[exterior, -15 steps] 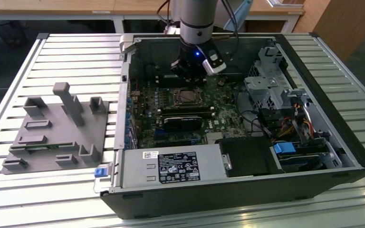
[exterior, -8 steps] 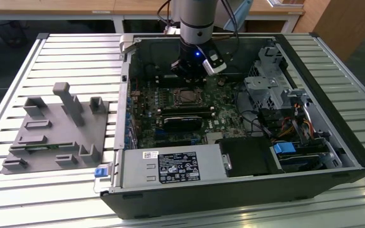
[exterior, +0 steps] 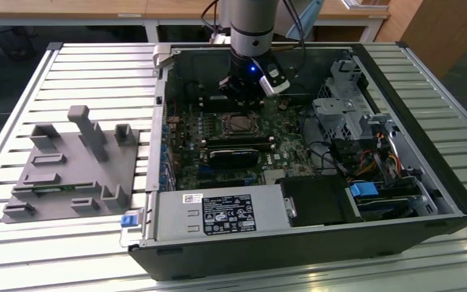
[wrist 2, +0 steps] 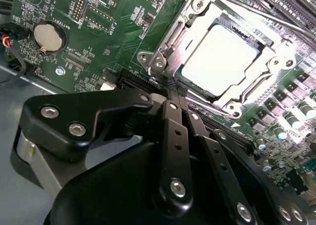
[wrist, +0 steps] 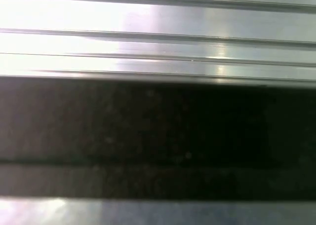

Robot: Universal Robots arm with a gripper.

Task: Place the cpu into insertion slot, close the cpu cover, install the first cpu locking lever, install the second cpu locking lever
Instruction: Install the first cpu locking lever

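In the second wrist view the cpu (wrist 2: 219,59) lies flat in the insertion slot, its silvery top showing through the window of the cpu cover (wrist 2: 174,37). The cover is folded down over it. A thin metal locking lever (wrist 2: 261,13) runs along one side of the cover. My gripper (wrist 2: 170,87) is shut, with the two black fingers pressed together and their tips at a corner of the cover frame. Nothing shows between them. In the exterior view my gripper (exterior: 236,96) hangs just behind the insertion slot (exterior: 238,123) on the green board.
The open computer case (exterior: 298,252) holds a black graphics card (exterior: 233,159), a power supply (exterior: 217,214) and a drive cage (exterior: 343,109). A grey fixture (exterior: 71,164) stands on the slatted table at the exterior view's left. A coin battery (wrist 2: 45,36) sits near the socket.
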